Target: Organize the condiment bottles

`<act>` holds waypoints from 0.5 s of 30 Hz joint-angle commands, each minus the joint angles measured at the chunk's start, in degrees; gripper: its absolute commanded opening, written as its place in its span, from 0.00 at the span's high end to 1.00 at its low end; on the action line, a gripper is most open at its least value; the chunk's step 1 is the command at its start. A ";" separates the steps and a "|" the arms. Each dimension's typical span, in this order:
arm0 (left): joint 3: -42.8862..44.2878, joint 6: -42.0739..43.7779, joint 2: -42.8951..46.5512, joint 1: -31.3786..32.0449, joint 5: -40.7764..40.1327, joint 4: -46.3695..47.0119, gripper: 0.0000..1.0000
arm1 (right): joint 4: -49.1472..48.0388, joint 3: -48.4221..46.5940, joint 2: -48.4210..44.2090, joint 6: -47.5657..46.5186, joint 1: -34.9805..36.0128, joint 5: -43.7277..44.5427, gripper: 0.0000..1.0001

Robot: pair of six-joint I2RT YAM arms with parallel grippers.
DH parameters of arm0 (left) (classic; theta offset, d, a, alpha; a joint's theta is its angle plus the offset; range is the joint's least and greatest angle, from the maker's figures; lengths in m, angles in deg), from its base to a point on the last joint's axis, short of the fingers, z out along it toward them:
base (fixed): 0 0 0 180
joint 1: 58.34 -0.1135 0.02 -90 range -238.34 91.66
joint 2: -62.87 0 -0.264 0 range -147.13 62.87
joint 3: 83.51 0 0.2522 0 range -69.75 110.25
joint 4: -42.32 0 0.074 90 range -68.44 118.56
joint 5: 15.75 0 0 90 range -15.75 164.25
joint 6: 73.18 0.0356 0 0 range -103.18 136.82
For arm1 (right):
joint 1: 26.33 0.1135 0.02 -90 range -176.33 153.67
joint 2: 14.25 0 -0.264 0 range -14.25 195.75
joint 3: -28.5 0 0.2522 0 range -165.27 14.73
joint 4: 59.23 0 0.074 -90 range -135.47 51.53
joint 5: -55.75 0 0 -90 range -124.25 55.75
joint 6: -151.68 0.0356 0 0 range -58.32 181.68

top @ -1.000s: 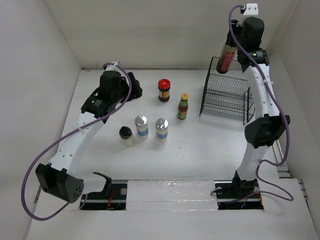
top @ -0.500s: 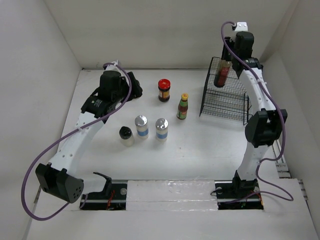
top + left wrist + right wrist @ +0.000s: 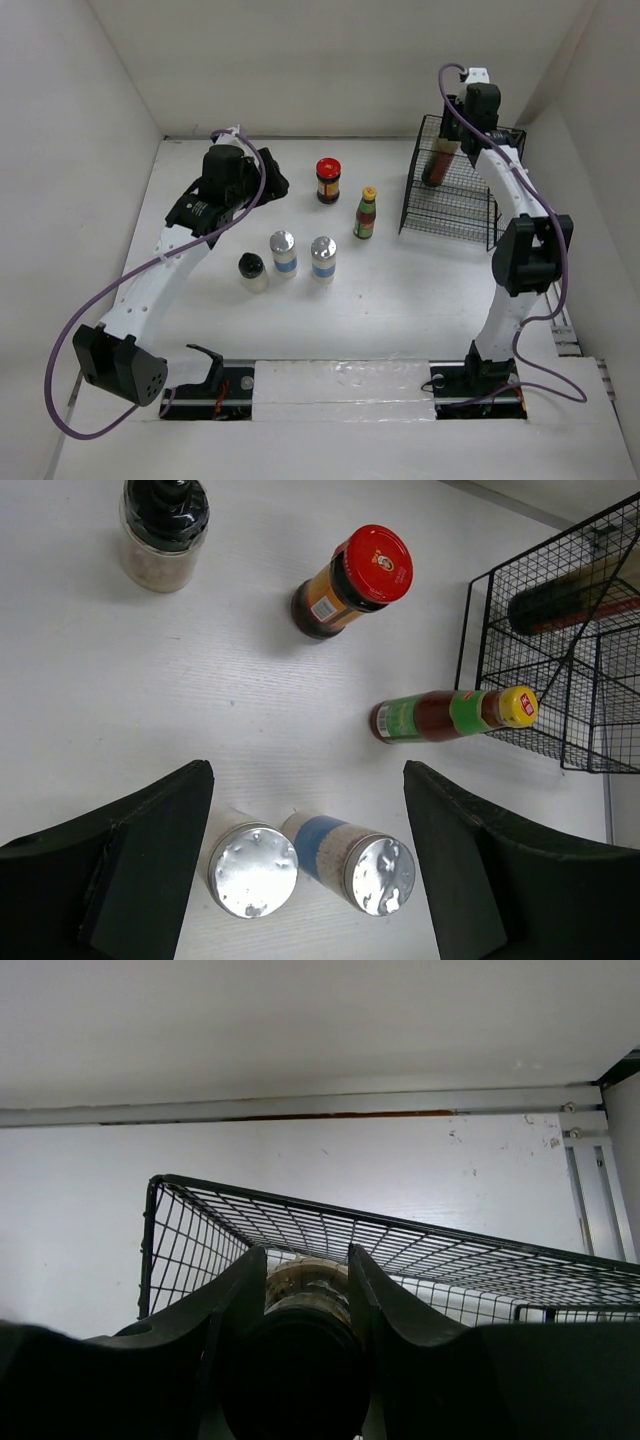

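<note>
My right gripper (image 3: 451,138) is shut on the top of the brown sauce bottle (image 3: 436,168) and holds it inside the black wire basket (image 3: 452,208). In the right wrist view the bottle (image 3: 305,1360) sits between the fingers of the gripper (image 3: 307,1260). My left gripper (image 3: 272,183) is open and empty, above the table at the back left. On the table stand the red-lidded jar (image 3: 328,180), the green-labelled yellow-capped bottle (image 3: 366,214), two silver-capped shakers (image 3: 284,252) (image 3: 323,258) and a black-capped jar (image 3: 252,271).
The left wrist view shows the open gripper (image 3: 308,776) over both shakers (image 3: 253,870) (image 3: 368,868), with the red-lidded jar (image 3: 352,578), the green-labelled bottle (image 3: 450,713), the black-capped jar (image 3: 163,530) and the basket (image 3: 475,630) beyond. White walls enclose the table.
My right arm has lowered the brown sauce bottle from above the basket down into it. My left gripper has shifted slightly to the right.
</note>
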 commanded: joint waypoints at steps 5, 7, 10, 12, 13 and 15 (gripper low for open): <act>-0.28 -0.45 1.74 0.02 1.22 3.16 0.28 | -6.67 0.89 -6.50 1.34 -0.52 -0.74 0.40; -0.28 -0.45 1.13 0.02 2.79 3.17 0.28 | -4.66 -0.51 -7.12 1.34 -1.05 -0.74 0.33; 0.24 -0.45 1.13 0.02 3.33 3.17 0.28 | -1.85 -4.55 -7.64 1.34 -1.05 -0.74 0.22; 0.24 0.07 1.13 0.02 3.33 3.17 0.27 | -1.05 -5.97 -8.17 0.81 -1.05 -0.74 0.16; 0.77 0.07 1.13 0.02 3.33 3.17 0.27 | -1.04 -6.49 -9.13 0.29 -0.35 -0.21 0.14; 0.77 0.07 1.13 0.02 2.71 3.17 0.27 | 0.80 -5.80 -11.67 0.28 0.45 0.41 0.12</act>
